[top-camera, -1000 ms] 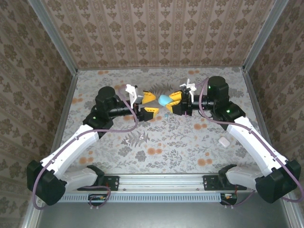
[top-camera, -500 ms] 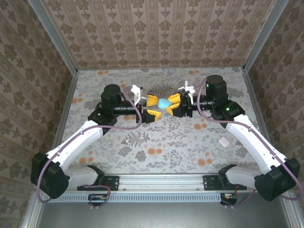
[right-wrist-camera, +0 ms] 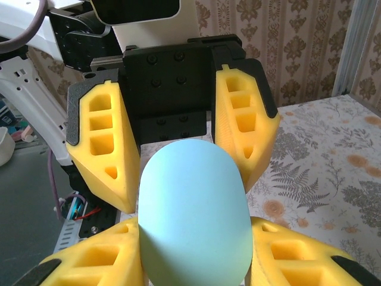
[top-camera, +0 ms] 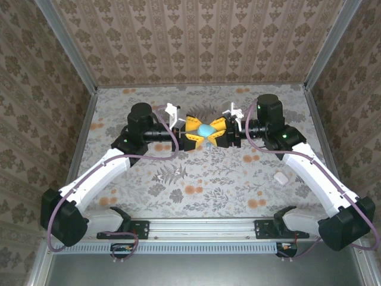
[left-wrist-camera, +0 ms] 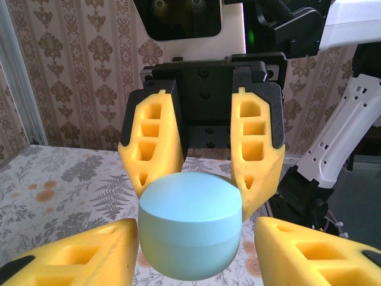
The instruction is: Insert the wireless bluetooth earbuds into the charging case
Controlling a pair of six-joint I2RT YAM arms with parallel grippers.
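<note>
The charging case (top-camera: 206, 129) is a light blue egg-shaped shell, closed along its seam, held above the middle of the table. My right gripper (top-camera: 213, 131) is shut on it from the right. In the right wrist view its yellow fingers (right-wrist-camera: 98, 262) press both sides of the case (right-wrist-camera: 193, 208). My left gripper (top-camera: 199, 131) reaches in from the left, its fingers straddling the other end. In the left wrist view the case (left-wrist-camera: 190, 223) sits between my left fingers (left-wrist-camera: 309, 250), with a slim gap on the right side. The earbuds are hidden.
A small white case (top-camera: 280, 177) lies on the floral table (top-camera: 196, 179) beside the right forearm. Patterned walls close in the back and both sides. A metal rail (top-camera: 202, 229) runs along the near edge between the arm bases.
My left arm has swung right, and its fingers now flank the blue case and have narrowed. The right gripper has kept its hold and barely moved.
</note>
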